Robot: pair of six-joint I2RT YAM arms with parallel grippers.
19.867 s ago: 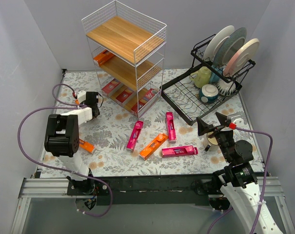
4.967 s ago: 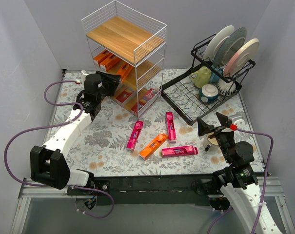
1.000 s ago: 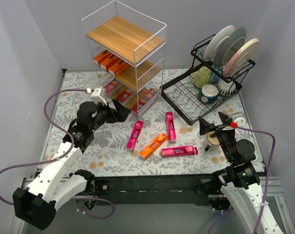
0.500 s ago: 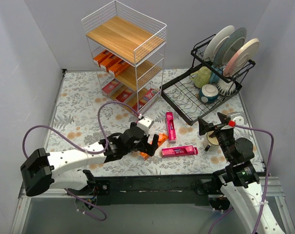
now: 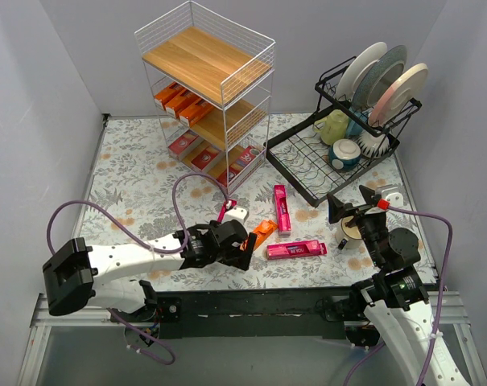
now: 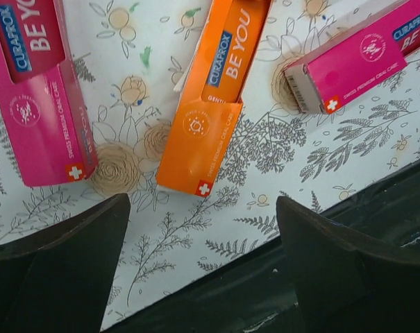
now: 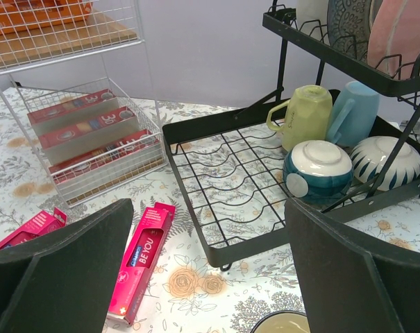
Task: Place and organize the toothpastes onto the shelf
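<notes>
Four toothpaste boxes (image 5: pixel 282 209) are lying loose on the floral mat (image 5: pixel 138 177), short of the shelf (image 5: pixel 203 60); the left gripper (image 6: pixel 201 198) is hovering, jaws spread wide, over the orange box (image 6: pixel 216 90), seemingly lining up its grasp; the right gripper (image 7: pixel 208 208) is idling agape.

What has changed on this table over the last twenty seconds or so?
The left arm swung from the shelf to the loose orange box; its open fingers now hover over it. The shelf's middle board holds three orange boxes, up from one. The pink boxes, right arm and dish rack stayed put.
</notes>
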